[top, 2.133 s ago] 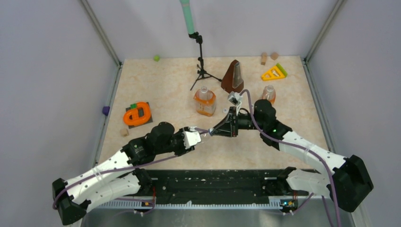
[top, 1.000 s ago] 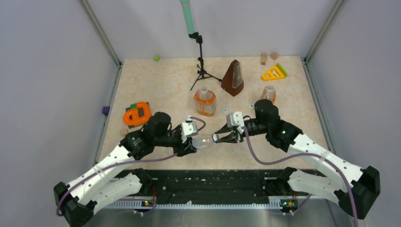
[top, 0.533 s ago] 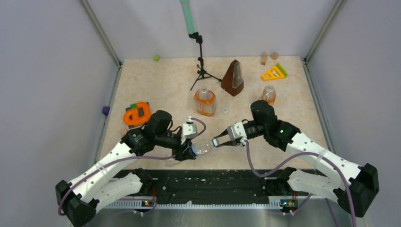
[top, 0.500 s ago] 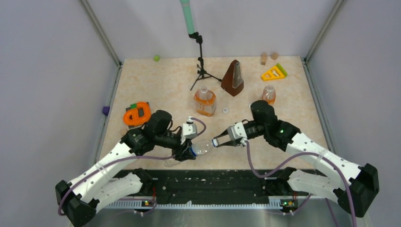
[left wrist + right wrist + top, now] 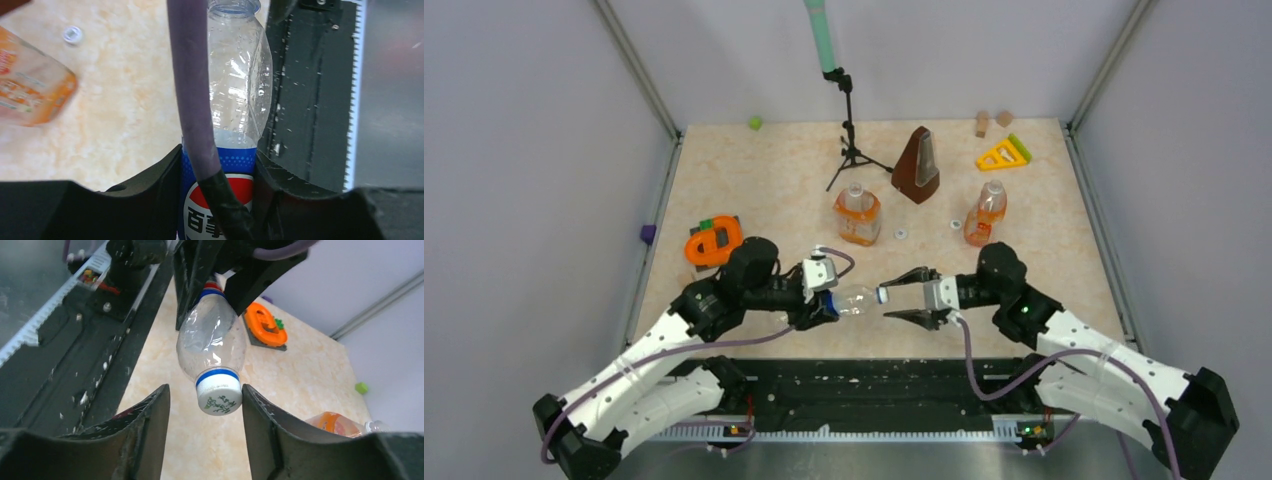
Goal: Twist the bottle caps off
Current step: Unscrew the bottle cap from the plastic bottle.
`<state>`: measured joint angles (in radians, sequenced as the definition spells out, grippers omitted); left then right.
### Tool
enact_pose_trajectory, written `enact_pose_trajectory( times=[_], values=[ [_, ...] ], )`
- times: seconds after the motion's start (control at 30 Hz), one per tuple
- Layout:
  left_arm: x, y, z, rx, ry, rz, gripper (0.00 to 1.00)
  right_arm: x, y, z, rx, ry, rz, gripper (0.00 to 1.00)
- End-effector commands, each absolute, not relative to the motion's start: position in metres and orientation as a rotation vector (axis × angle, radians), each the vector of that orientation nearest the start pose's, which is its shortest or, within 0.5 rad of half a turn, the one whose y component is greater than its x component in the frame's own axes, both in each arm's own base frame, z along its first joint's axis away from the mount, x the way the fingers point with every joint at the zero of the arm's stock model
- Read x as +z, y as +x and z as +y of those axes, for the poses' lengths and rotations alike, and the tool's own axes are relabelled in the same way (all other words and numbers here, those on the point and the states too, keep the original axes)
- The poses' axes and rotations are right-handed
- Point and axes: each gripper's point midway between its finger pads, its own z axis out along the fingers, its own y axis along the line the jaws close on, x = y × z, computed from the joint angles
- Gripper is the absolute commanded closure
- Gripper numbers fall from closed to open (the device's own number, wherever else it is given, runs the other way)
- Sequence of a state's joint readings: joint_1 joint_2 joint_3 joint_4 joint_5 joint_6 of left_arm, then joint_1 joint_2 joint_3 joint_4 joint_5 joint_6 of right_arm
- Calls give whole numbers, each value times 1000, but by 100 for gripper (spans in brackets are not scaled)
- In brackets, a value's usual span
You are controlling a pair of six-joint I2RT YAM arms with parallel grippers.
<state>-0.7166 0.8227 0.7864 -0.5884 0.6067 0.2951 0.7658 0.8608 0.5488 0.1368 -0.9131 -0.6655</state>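
My left gripper (image 5: 829, 300) is shut on the clear bottle (image 5: 854, 298) with the blue label, holding it level above the table's near edge. In the left wrist view its jaws (image 5: 217, 160) clamp the label of that bottle (image 5: 239, 85). The white cap (image 5: 880, 295) is on the neck and faces my right gripper (image 5: 911, 297), which is open. In the right wrist view the cap (image 5: 219, 397) sits between the spread fingers (image 5: 270, 435), against the right one, with a gap on the left. Squat (image 5: 857, 215) and slim (image 5: 984, 213) orange bottles stand capless behind. Two loose caps (image 5: 901, 234) (image 5: 955, 224) lie nearby.
A brown metronome (image 5: 916, 165) and a black tripod (image 5: 849, 140) stand at the back. An orange toy (image 5: 714, 243) lies at the left, a yellow wedge (image 5: 1002, 154) and wooden blocks (image 5: 992, 121) at the back right. The black base rail (image 5: 874, 385) runs along the table's near edge.
My right gripper was shut on the cap and now stands open around it. The right arm has drawn back toward the near edge, uncovering the slim orange bottle.
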Motion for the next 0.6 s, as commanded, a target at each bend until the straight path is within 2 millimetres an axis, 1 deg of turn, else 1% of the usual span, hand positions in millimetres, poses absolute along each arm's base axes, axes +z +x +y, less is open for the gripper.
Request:
enact_pose_trajectory(
  times=[0.0,0.03,0.1,0.17,0.2,0.23,0.33,0.43,0.5,0.57],
  values=[
    [232,169,-230,-642,1226,1497,100,271,117,289,922,-1337,746,46],
    [233,173,-227,-593,1211,1482,100,277,121,286,938,-1271,793,43],
    [235,180,-221,-497,1179,1457,100,290,133,283,976,-1126,913,41],
    [234,186,-216,-395,1164,1457,100,296,143,283,1025,-1027,1043,42],
    [233,192,-211,-309,1155,1456,100,298,149,284,1053,-979,1113,42],
    [234,193,-212,-261,1164,1435,100,299,157,285,1068,-921,1186,42],
    [236,197,-214,-190,1154,1405,100,297,176,291,1107,-789,1365,42],
    [240,201,-214,-159,1124,1367,100,287,189,293,1125,-668,1523,41],
    [242,201,-212,-152,1119,1352,100,283,191,291,1157,-594,1562,40],
    [241,201,-209,-141,1117,1352,100,284,190,291,1203,-543,1569,40]
  ],
)
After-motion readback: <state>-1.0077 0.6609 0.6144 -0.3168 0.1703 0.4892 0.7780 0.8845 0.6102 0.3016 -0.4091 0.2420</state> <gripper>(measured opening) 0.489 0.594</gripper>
